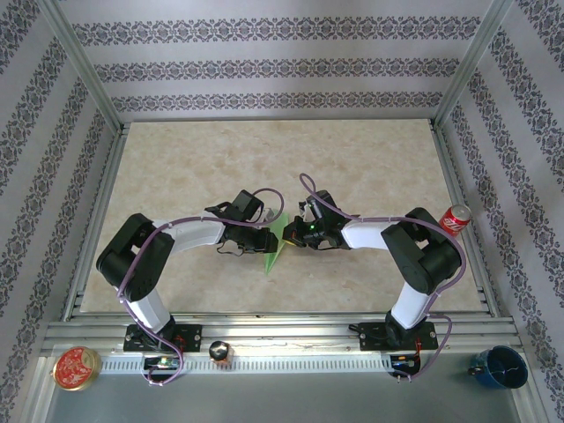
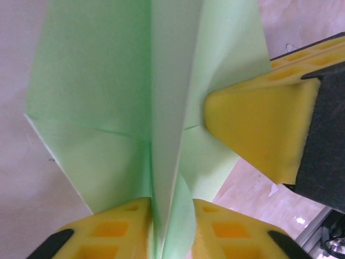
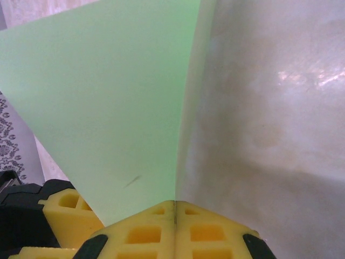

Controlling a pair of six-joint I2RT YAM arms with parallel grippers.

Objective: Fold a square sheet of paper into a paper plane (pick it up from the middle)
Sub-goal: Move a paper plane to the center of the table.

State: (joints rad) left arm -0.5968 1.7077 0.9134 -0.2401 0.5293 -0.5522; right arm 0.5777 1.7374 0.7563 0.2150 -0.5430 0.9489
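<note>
The paper plane (image 1: 279, 239) is pale-green folded paper held above the middle of the table, between the two arms. In the left wrist view its wings (image 2: 97, 81) spread out and a central ridge runs down between my left gripper (image 2: 171, 204) fingers, which stand slightly open on both sides of it. My left gripper (image 1: 268, 231) is on its left side. My right gripper (image 1: 296, 233) is on its right side. A yellow right finger (image 2: 253, 127) touches the fold further up. In the right wrist view my right gripper (image 3: 175, 203) is shut, the paper's (image 3: 118, 97) edge coming out of the seam.
A red soda can (image 1: 456, 218) stands at the table's right edge beside the right arm. On the near rail lie a red round tin (image 1: 76, 367), a small dark object (image 1: 219, 352) and a blue cup (image 1: 500, 367). Patterned walls enclose the marble-look table (image 1: 352, 167).
</note>
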